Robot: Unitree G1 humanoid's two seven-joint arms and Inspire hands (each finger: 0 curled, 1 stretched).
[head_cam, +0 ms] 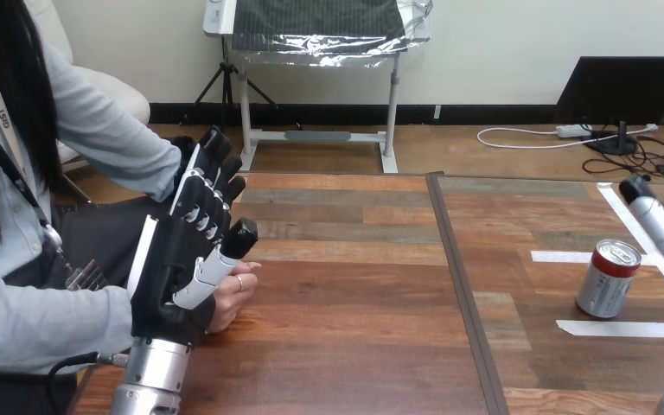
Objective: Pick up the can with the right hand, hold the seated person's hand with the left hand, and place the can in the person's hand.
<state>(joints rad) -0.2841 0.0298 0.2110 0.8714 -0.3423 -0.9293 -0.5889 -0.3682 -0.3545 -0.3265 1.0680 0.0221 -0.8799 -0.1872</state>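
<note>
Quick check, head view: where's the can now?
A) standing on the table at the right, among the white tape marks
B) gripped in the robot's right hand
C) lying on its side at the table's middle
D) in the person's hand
A: the can stands upright on the table between the white tape marks, and the right hand is beside it, not curled round it.
</note>
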